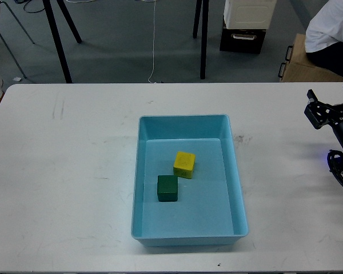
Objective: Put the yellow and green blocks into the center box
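The light blue box (238, 188) stands in the middle of the white table. Inside it, the yellow block (184, 164) lies on the floor of the box, and the dark green block (167, 188) lies just in front of it and to its left, corner to corner. My right gripper (330, 105) is at the table's right edge, far from the box, with its fingers apart and nothing between them. My left arm and gripper are out of view.
The white table (63, 171) spreads wide on both sides of the box. Beyond the far edge are dark stand legs (203, 40), a cabinet (243, 34), a cardboard box (306, 63) and a seated person in white (331, 28).
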`<action>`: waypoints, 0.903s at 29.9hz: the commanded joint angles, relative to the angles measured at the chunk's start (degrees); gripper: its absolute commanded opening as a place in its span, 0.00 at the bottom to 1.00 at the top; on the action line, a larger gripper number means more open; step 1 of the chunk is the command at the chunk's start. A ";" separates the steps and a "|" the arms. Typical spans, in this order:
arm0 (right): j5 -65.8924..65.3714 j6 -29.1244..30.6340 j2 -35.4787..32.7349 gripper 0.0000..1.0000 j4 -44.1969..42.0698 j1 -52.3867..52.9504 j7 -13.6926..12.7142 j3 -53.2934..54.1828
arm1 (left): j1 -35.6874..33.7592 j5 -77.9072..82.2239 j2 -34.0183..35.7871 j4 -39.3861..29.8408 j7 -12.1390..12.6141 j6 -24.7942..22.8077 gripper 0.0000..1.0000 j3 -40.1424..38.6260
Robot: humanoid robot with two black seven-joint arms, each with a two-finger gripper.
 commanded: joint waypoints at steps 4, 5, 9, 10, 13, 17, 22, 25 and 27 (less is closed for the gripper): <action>-0.38 0.00 0.00 0.99 0.02 -0.01 0.00 0.00 | 3.18 -29.88 -2.27 -0.05 2.67 7.04 0.99 -0.69; -0.38 0.00 0.00 0.99 0.02 -0.01 0.00 0.00 | 4.42 -32.00 -3.67 -0.31 2.76 7.04 0.99 -0.69; -0.38 0.00 0.00 0.99 0.02 0.08 0.00 0.00 | 7.68 -33.43 -9.04 -0.84 2.07 7.04 0.99 -1.30; -0.38 0.00 0.00 0.99 0.02 0.08 0.00 0.00 | 8.29 -33.51 -10.00 -1.10 1.71 7.04 0.99 -1.04; -0.38 0.00 -0.27 0.99 0.02 0.08 0.00 0.00 | 12.85 -33.34 -11.42 -8.62 -3.28 7.04 0.99 -0.42; -0.38 0.00 -0.36 0.99 0.02 0.08 0.00 0.00 | 15.94 -29.67 -14.30 -15.25 -11.28 4.98 0.99 2.64; -0.47 0.00 -0.18 0.99 -0.07 0.08 0.00 -0.17 | 17.52 -27.98 -17.13 -15.43 -13.67 -3.02 1.00 4.24; -0.38 0.00 -0.36 0.99 -0.33 0.17 0.34 -0.61 | 19.01 -28.07 -19.50 -15.69 -13.58 -4.34 1.00 4.41; -0.20 0.00 -0.01 0.99 -0.51 0.34 0.44 0.09 | 22.78 -27.98 -20.56 -16.31 -13.58 -7.75 1.00 4.76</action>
